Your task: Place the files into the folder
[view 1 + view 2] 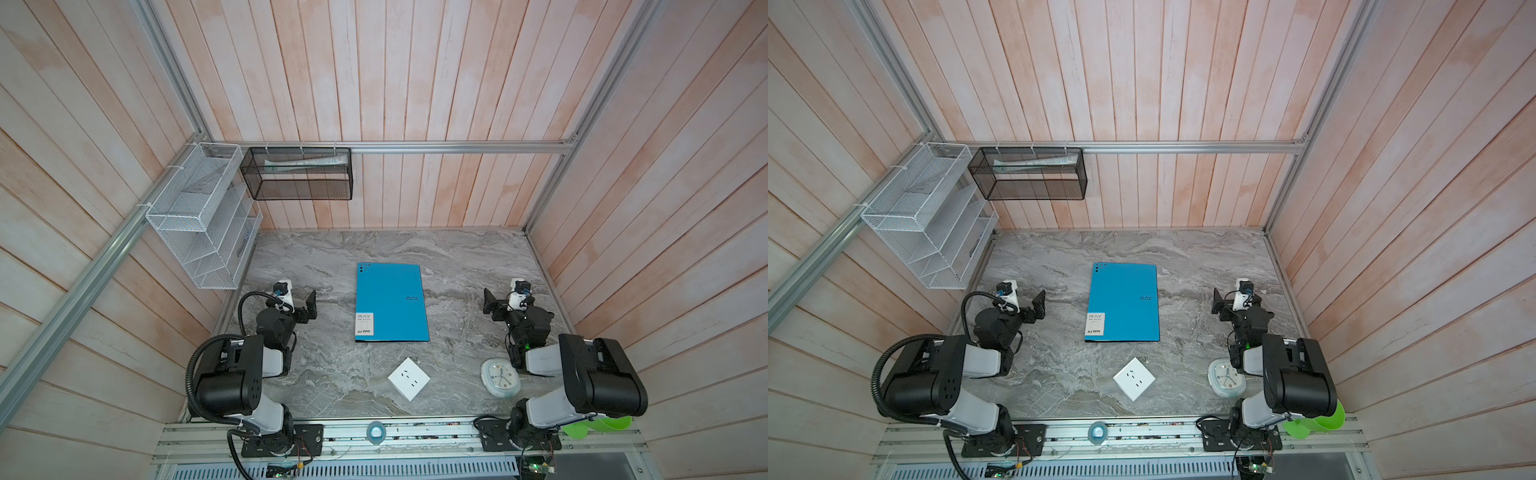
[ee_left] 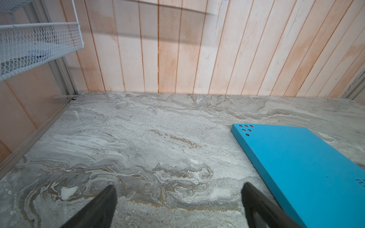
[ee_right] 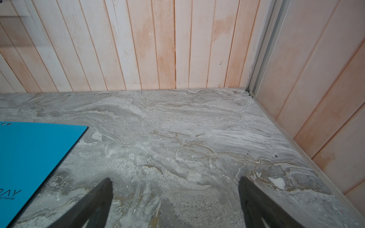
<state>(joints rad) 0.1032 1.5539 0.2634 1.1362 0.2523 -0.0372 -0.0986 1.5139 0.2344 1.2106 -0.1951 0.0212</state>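
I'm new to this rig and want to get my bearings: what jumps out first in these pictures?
The bright blue folder lies closed and flat in the middle of the grey marble table, between the open left gripper and open right gripper. In the back left corner hang a white mesh rack and a black mesh basket; a white socket plate lies near the front edge.

We see soft, even light with faint shadows on the table (image 1: 457, 266); wall planks (image 1: 415, 62) bow toward the edges (wide lens), and wrist views blur the nearest fingers (image 2: 98, 207).
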